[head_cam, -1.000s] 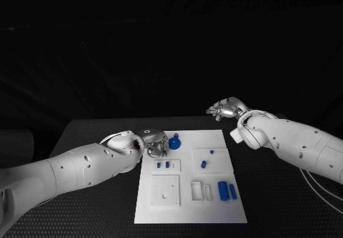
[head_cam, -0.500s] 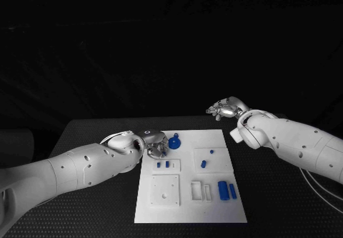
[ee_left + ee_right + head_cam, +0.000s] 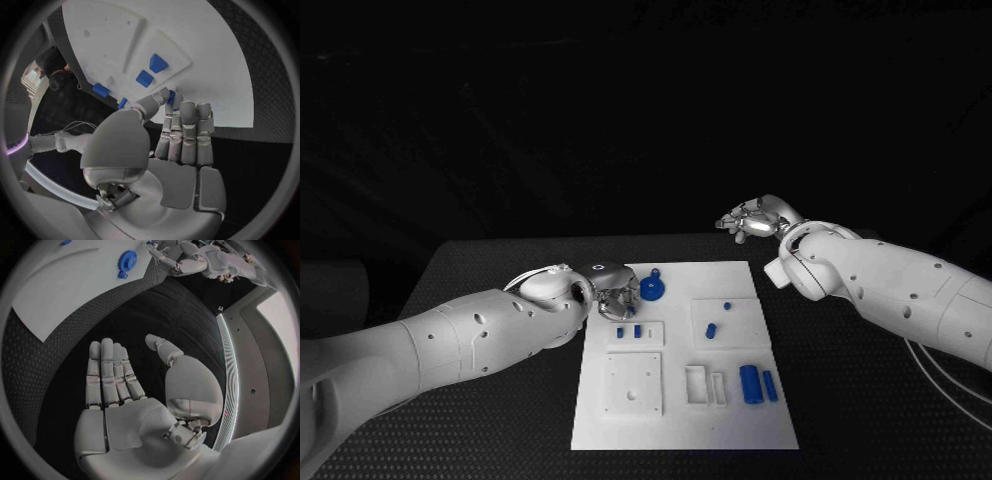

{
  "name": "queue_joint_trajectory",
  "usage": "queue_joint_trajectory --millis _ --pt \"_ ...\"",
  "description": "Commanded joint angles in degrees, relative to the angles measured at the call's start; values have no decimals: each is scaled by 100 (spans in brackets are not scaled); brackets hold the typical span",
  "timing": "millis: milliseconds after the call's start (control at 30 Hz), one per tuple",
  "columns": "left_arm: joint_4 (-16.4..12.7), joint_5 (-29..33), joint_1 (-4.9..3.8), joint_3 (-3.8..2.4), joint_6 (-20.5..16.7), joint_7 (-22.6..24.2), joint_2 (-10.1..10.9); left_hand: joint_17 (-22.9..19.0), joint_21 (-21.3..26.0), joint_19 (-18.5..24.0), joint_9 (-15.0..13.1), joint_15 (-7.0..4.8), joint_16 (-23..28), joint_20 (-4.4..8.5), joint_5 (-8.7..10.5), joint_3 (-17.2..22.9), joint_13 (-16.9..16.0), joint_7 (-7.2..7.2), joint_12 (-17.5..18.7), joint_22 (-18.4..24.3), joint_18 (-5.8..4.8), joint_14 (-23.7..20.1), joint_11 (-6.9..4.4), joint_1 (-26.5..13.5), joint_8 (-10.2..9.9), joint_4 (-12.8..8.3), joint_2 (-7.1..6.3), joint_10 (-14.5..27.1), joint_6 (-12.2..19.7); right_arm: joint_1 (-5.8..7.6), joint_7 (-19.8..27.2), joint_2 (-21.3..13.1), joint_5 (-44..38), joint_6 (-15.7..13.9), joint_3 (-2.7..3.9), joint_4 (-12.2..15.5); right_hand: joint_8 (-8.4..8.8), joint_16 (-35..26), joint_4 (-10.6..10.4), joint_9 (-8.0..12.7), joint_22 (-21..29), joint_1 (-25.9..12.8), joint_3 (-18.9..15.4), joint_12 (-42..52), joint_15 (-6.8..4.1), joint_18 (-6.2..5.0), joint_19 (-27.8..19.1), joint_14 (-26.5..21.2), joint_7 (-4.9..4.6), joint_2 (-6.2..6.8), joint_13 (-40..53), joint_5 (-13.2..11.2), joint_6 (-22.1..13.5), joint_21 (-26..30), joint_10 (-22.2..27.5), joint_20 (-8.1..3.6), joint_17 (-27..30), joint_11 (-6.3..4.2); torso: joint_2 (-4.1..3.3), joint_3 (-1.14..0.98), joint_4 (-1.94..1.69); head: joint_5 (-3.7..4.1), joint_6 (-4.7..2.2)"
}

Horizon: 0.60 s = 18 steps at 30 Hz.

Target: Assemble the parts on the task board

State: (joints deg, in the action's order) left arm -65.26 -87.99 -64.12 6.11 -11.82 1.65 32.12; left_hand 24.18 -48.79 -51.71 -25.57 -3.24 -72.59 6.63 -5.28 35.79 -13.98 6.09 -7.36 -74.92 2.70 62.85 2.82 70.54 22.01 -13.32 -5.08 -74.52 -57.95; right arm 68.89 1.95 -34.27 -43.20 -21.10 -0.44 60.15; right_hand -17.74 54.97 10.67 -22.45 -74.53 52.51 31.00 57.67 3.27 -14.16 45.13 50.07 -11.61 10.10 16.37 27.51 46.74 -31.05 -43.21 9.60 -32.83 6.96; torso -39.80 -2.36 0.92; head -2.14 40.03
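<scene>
The white task board [image 3: 678,425] lies in the middle of the table. My left hand [image 3: 609,291] hovers at the board's far left corner, beside a round blue gear-like part [image 3: 652,291]. In the left wrist view its thumb and fingers [image 3: 187,120] pinch a small blue part [image 3: 171,95] above the board [image 3: 206,75]. Two small blue blocks [image 3: 629,332] sit in a recess just in front of that hand. My right hand [image 3: 756,221] is raised beyond the board's far right corner, fingers apart and holding nothing; its flat palm [image 3: 125,405] faces the table.
More blue parts lie on the board: a small peg [image 3: 727,305], a short piece [image 3: 711,330] and two cylinders [image 3: 759,384] at the right. A white square plate [image 3: 632,383] and narrow slots [image 3: 705,386] lie near the front. Black table [image 3: 862,400] surrounds the board.
The left hand has barely shifted over the board's far left corner. The right hand has stayed where it was.
</scene>
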Motion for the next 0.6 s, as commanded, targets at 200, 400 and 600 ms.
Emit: queue_joint_trajectory --millis 200,400,600 --pt "11 -11 45 41 105 17 -73 -3 -37 -10 -3 -34 7 240 -22 30 -3 -9 -4 -109 69 5 -8 4 7 -19 48 -39 -30 -3 59 5 -22 65 1 10 -23 31 26 6 -7 -33 -8 22 8 -84 9 -52 -3 -9 -10 28 -55 30 28 40 7 -4 -3 -4 1 5 6" --pt "-12 -11 46 99 173 26 -65 -3 -38 -9 -3 -33 7 240 -24 30 -3 -9 -1 -110 69 5 -8 3 4 -21 51 -41 -30 -4 58 -1 -22 67 1 10 -23 32 27 7 -9 -34 -8 23 9 -84 10 -52 -3 -10 -13 28 -55 32 28 41 8 -4 -1 -3 3 5 8" --pt "-67 -11 46 119 255 36 -31 -2 -39 -8 -3 -33 6 240 -25 30 -4 -8 1 -110 68 5 -8 3 2 -25 53 -44 -31 -5 59 -2 -22 71 1 9 -23 33 27 7 -10 -34 -7 25 9 -84 10 -52 -3 -11 -15 28 -55 33 28 40 9 -4 0 -4 2 13 13"
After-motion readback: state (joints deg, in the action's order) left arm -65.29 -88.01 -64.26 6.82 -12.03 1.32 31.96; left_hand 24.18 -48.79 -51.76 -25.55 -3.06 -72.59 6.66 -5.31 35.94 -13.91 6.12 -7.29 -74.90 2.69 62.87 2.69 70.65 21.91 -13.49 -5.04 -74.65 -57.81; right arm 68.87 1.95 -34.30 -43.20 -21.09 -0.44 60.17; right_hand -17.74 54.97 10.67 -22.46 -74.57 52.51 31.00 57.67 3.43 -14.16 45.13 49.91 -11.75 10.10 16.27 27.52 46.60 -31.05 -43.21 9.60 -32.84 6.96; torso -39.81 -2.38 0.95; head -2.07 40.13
